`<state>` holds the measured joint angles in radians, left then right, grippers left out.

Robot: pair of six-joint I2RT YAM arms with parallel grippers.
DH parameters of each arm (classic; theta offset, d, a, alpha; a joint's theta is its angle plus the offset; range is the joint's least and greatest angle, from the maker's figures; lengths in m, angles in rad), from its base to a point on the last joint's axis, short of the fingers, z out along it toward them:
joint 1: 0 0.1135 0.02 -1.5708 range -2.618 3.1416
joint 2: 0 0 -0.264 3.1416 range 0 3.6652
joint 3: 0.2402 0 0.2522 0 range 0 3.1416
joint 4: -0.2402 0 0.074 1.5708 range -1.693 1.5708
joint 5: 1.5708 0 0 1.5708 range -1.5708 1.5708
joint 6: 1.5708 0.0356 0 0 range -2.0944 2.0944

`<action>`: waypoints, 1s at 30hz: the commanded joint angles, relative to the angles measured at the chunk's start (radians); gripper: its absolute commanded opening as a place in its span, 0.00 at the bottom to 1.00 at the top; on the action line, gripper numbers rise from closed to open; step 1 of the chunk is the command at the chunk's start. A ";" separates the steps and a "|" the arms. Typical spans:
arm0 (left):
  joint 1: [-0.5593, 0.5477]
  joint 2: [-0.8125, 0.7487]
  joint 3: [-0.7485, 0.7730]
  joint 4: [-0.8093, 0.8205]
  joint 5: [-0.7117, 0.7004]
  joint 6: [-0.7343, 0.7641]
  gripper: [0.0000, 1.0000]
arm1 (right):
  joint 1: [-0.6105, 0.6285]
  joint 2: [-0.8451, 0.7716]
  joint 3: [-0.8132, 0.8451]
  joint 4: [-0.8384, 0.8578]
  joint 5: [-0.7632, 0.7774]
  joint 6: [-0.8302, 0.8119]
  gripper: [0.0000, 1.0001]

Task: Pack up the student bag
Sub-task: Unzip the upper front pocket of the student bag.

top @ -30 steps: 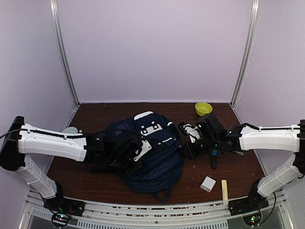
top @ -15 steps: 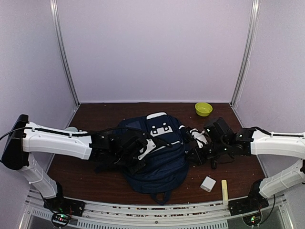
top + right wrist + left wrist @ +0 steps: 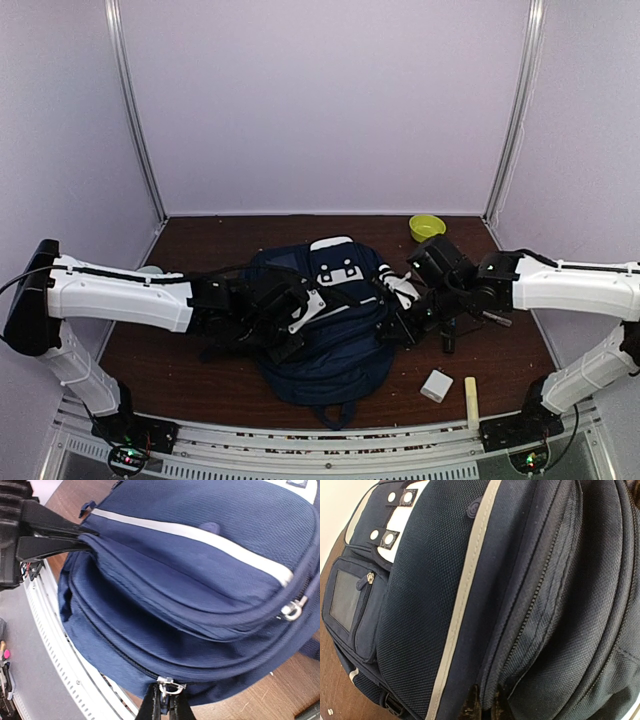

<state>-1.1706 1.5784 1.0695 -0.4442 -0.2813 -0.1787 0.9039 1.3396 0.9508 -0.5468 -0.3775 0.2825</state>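
Left tool (image 3: 482, 707): fingers pressed together, pinching a fold of dark fabric beside a zip line on the student bag (image 3: 435, 580). The grip sits on the bag's left flank. The white stripe and the white patch with dark dots run away from the fingertips, across the bag's face. Right tool (image 3: 165, 706): fingers pressed together, nipping a metal zip pull (image 3: 169, 685) on the bag's right flank. From this tool the left one shows across the bag, black fingers clamped on the opposite edge. A second metal pull (image 3: 292, 611) hangs off a higher zip, to the tool's right in the wrist view. The bag lies between the two tools, mid-desk, front face up, navy and bulging. Desk (image 3: 180, 370): dark wood. Beyond the right tool, toward the back wall, is a green bowl (image 3: 427, 227), well apart from the bag. On the near side of the right tool, a small white box (image 3: 436, 385) sits just beside a pale yellow stick (image 3: 470, 400), both clear of the bag.
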 commanded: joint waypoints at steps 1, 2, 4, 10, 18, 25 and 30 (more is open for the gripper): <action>0.023 0.004 0.031 0.019 -0.039 -0.024 0.00 | 0.022 0.028 0.066 -0.036 -0.063 -0.012 0.00; 0.023 0.003 0.029 0.019 -0.041 -0.025 0.00 | 0.024 0.031 0.064 -0.035 -0.066 -0.008 0.00; 0.023 0.003 0.027 0.019 -0.041 -0.025 0.00 | 0.028 0.031 0.052 -0.026 -0.079 0.002 0.00; 0.023 -0.018 0.019 0.034 -0.029 -0.032 0.00 | 0.034 0.006 0.009 0.049 -0.126 0.062 0.00; 0.023 -0.024 0.023 0.050 -0.012 -0.051 0.00 | 0.086 0.031 0.041 0.148 -0.143 0.164 0.00; 0.023 -0.065 0.026 0.049 -0.001 -0.072 0.00 | 0.130 0.102 0.062 0.190 -0.101 0.231 0.00; 0.023 -0.094 0.026 0.043 -0.003 -0.080 0.00 | 0.159 0.150 0.055 0.259 -0.075 0.290 0.00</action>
<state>-1.1618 1.5417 1.0718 -0.4587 -0.2680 -0.2146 1.0351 1.4612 0.9794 -0.3824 -0.4549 0.5167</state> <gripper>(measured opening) 0.027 0.053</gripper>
